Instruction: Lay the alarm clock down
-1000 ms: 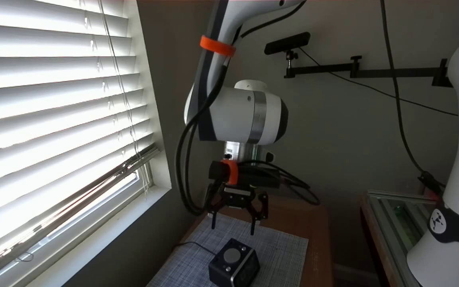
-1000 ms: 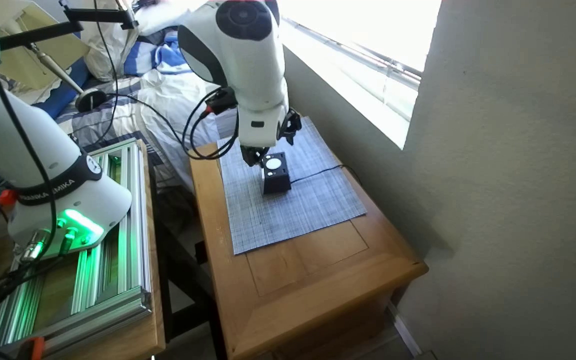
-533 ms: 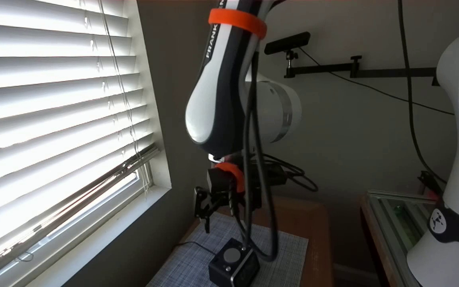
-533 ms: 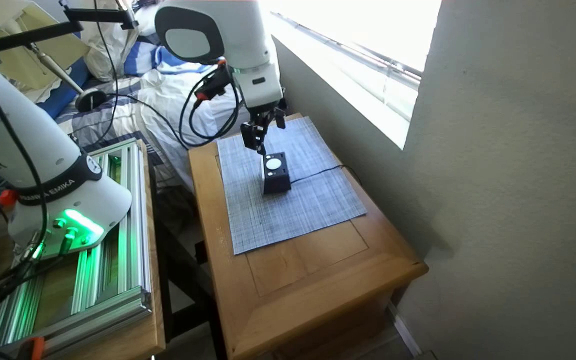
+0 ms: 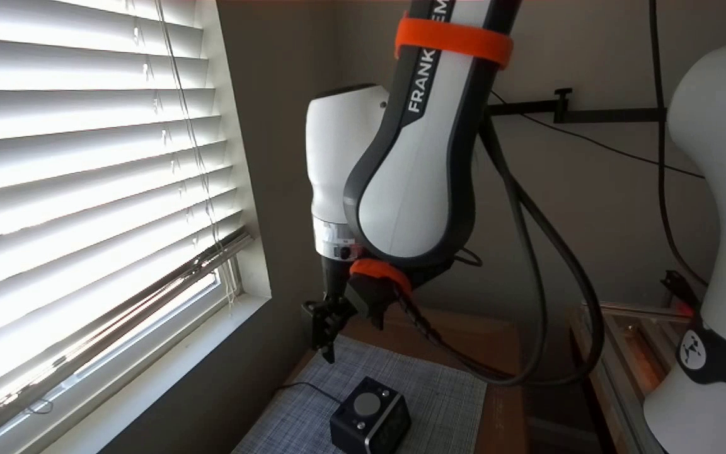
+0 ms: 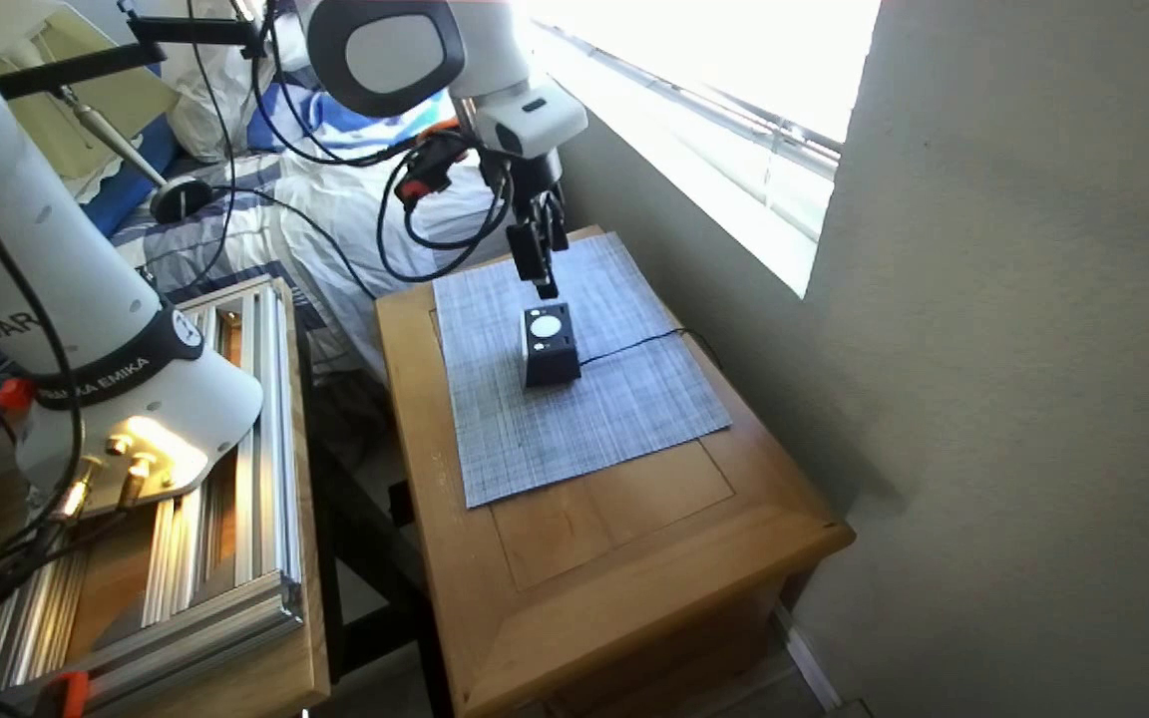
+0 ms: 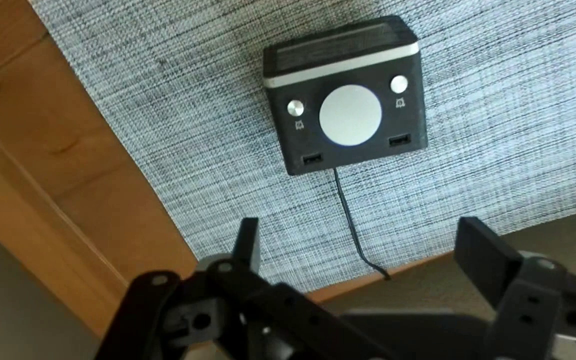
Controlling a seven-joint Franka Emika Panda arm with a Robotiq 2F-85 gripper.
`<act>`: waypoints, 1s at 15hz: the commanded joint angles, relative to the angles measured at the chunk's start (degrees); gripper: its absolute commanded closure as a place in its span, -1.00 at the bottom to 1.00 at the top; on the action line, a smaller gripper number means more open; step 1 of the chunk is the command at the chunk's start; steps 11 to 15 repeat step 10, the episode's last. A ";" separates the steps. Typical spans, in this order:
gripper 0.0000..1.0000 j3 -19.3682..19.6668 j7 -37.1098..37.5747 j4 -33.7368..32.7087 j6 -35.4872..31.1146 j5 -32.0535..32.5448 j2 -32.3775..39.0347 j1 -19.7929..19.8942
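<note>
The alarm clock is a small black box with a grey-edged dark face and a round silver button on top. It stands upright on a woven placemat in both exterior views. In the wrist view the clock is above and beyond the fingertips, with its buttoned top toward the camera. My gripper is open, with its fingers wide apart and nothing between them. In the exterior views the gripper hangs above the placemat, apart from the clock, on the window side of it.
A thin black cord runs from the clock's back across the placemat to the wooden table's edge by the wall. The window and sill stand close beside the table. A bed lies beyond its far end.
The arm's elbow and wrist have swung round and the gripper has turned, shifting toward the window side in an exterior view. The base light went from green to yellowish. The clock has not moved.
</note>
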State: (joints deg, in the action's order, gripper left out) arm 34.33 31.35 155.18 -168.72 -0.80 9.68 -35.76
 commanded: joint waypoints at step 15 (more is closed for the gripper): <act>-1.00 3.46 2.27 -0.36 0.00 4.68 -0.34 -3.50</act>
